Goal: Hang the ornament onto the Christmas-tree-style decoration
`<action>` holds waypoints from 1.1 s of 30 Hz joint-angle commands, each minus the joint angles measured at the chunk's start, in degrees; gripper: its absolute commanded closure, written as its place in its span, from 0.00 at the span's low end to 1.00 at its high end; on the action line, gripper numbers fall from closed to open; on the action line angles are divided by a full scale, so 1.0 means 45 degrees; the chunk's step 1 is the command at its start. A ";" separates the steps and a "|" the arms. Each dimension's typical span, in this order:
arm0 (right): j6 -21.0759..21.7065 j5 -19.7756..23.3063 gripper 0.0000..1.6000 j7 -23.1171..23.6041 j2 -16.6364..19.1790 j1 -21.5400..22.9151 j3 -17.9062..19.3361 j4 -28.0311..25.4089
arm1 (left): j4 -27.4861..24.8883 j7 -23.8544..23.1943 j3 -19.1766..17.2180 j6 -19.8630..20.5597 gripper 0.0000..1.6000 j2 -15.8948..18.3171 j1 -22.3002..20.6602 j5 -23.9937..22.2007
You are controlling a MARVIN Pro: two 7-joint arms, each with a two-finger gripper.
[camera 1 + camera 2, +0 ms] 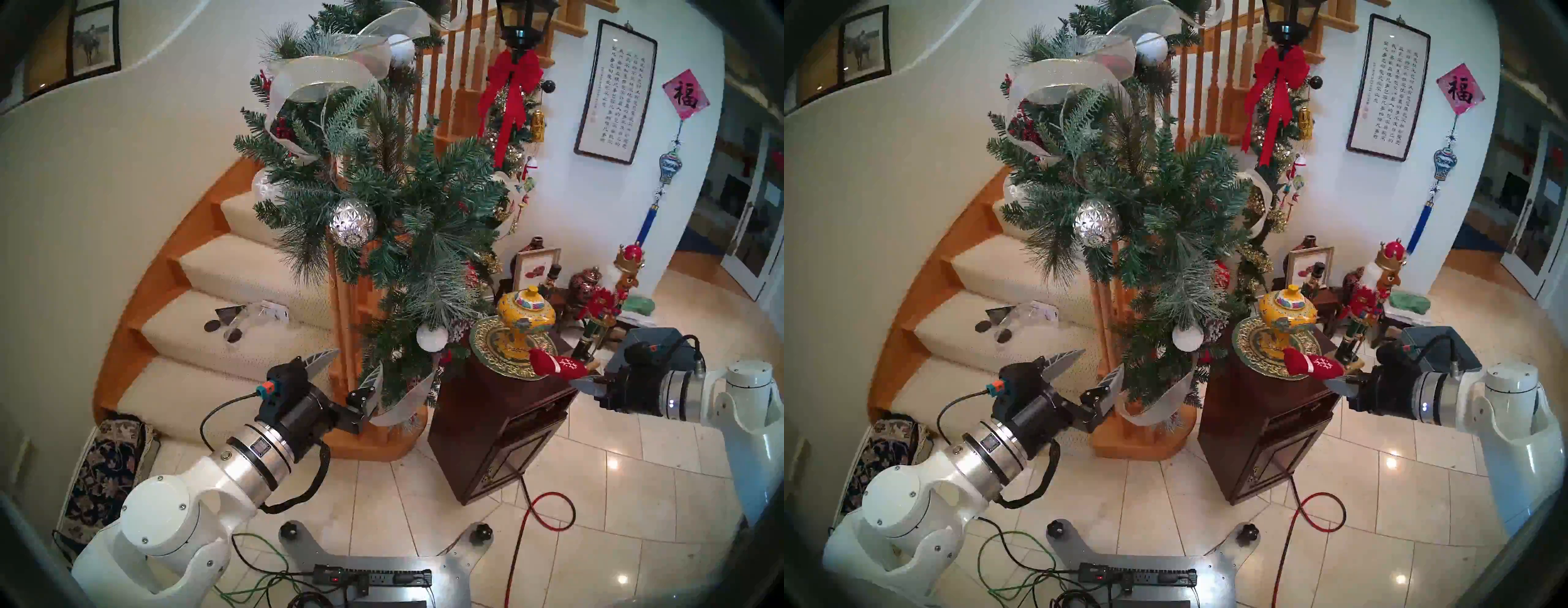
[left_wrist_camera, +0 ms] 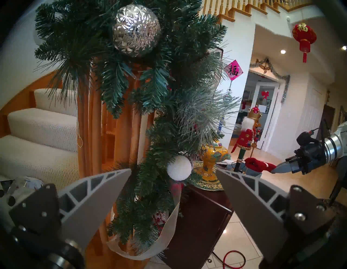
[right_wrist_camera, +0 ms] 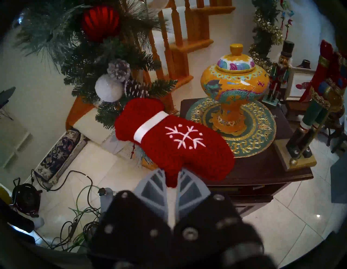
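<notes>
The ornament, a red felt mitten (image 1: 560,367) with a white band and a white snowflake, is held level over the front edge of a green plate. It fills the middle of the right wrist view (image 3: 174,139). My right gripper (image 1: 587,384) (image 3: 171,176) is shut on the mitten's lower edge, to the right of the garland. The bushy green garland (image 1: 382,191) with silver ribbon hangs down the stair post; a faceted silver ball (image 1: 353,222) and a white snowy ball (image 1: 432,337) hang on it. My left gripper (image 1: 350,367) (image 2: 173,170) is open and empty, its fingers either side of the garland's lower end.
A dark wooden cabinet (image 1: 500,424) stands right of the post, bearing a green plate (image 1: 488,344) with a yellow lidded jar (image 1: 526,316). Nutcracker figures (image 1: 602,305) stand behind it. Smaller greenery with a red bow (image 1: 513,97) hangs further back. A red cable (image 1: 547,509) lies on the tiles.
</notes>
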 commanded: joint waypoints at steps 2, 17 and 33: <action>-0.0030 0.0055 1.00 0.0040 -0.0109 -0.0016 0.0210 -0.0298 | -0.0128 -0.0250 -0.0070 0.0247 0.00 -0.0032 -0.0072 -0.0697; 0.0224 0.0177 1.00 0.0112 -0.0551 -0.0374 0.0974 -0.1170 | -0.0018 -0.1582 0.0391 0.1203 0.00 0.0150 -0.0569 -0.2707; 0.0479 0.1055 1.00 0.0569 -0.1374 -0.0161 0.1526 -0.1717 | 0.0510 -0.2366 0.1695 0.1102 0.00 -0.0232 -0.1439 -0.3259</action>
